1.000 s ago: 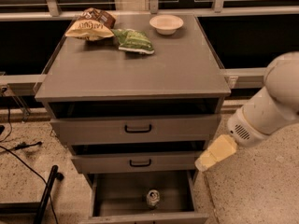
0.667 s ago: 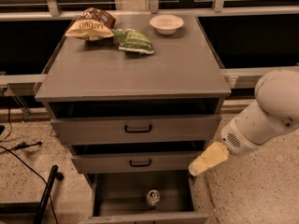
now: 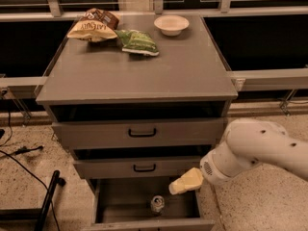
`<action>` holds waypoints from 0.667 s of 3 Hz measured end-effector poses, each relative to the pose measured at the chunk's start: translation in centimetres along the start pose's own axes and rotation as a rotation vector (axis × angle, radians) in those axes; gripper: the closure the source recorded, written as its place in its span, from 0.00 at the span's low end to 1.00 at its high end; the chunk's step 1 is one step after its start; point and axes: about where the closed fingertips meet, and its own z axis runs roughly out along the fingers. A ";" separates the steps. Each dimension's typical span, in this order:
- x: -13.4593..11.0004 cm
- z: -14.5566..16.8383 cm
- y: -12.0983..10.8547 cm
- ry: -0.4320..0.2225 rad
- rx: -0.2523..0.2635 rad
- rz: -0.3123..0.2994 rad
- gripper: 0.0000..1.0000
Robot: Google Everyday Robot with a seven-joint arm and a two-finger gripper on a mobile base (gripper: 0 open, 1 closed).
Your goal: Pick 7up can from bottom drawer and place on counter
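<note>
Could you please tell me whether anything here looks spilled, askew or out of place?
Nothing stands out. The 7up can stands upright in the open bottom drawer, the gripper hangs just above-right of it, and the brown bag, green bag and bowl sit on the counter.

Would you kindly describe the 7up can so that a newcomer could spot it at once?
Find the grey cabinet and its open bottom drawer. The can stands upright near the drawer's front, just below the end effector. Small and metal-topped, it is the only thing in that drawer, unlike the bags and bowl on the counter.
</note>
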 end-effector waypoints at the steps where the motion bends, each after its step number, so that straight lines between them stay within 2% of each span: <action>1: -0.5 6.6 1.1 0.049 0.069 0.043 0.00; 2: -0.4 6.6 1.1 0.049 0.069 0.045 0.00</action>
